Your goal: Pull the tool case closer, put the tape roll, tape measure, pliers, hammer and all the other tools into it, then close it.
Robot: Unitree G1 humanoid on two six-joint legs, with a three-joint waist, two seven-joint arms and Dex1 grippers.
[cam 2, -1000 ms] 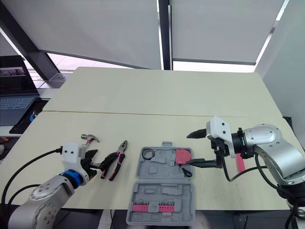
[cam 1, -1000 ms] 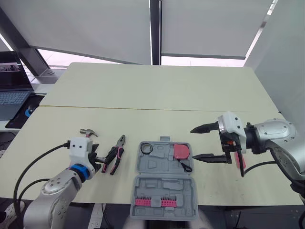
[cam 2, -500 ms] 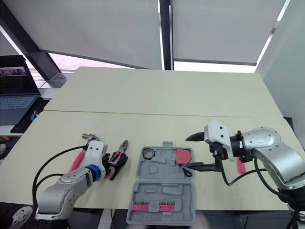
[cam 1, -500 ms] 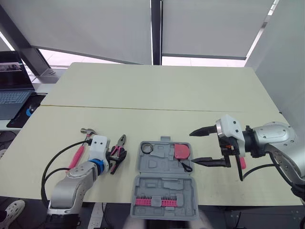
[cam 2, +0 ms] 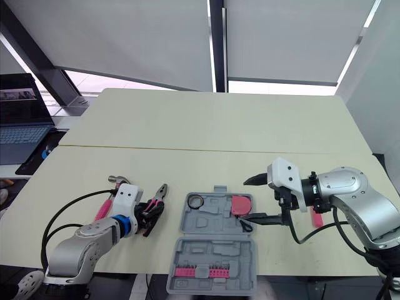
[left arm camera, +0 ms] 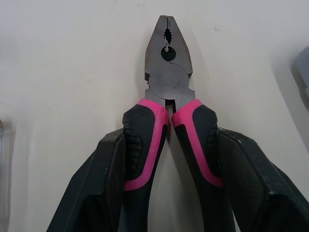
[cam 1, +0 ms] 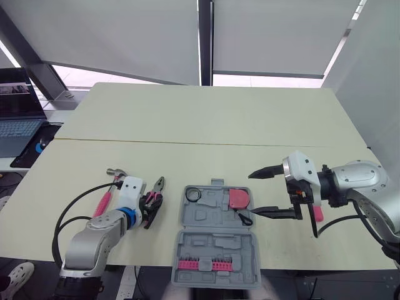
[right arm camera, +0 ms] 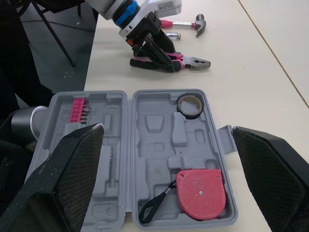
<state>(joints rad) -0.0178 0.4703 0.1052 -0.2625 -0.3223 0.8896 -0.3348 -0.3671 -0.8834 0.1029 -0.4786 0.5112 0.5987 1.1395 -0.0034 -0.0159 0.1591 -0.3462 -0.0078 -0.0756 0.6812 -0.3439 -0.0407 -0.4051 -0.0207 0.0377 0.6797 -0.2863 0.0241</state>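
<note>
Left eye view, starting at the left: what is found first on the cream-coloured tabletop [cam 1: 206, 119]?

A pink-handled hammer with a steel head [cam 1: 110, 180] is seen lying flat, its head turned away from the robot, just beside the left gripper [left arm camera: 170, 137].

How is that gripper set?

Its black fingers [left arm camera: 104, 179] are pressed against the outer sides of both handles of the pink-and-black pliers [left arm camera: 167, 92]. The pliers are laid flat on the table, nose closed, between the hammer and the case.

And the case?

A grey moulded plastic tool case [cam 1: 215, 219] is spread open at the near edge, in the middle. A black tape roll [cam 1: 192, 194] is seated in the far-left corner of the far half. A pink tape measure [cam 1: 238, 199] is lodged at that half's right side, its black strap trailing. A row of pink bits [cam 1: 201, 265] is held in the near half.

What is seen at the right?

The right gripper [cam 1: 253, 194] is held just beside the case's right edge, its fingers spread wide and pointed towards the case, with nothing gripped between them.
</note>
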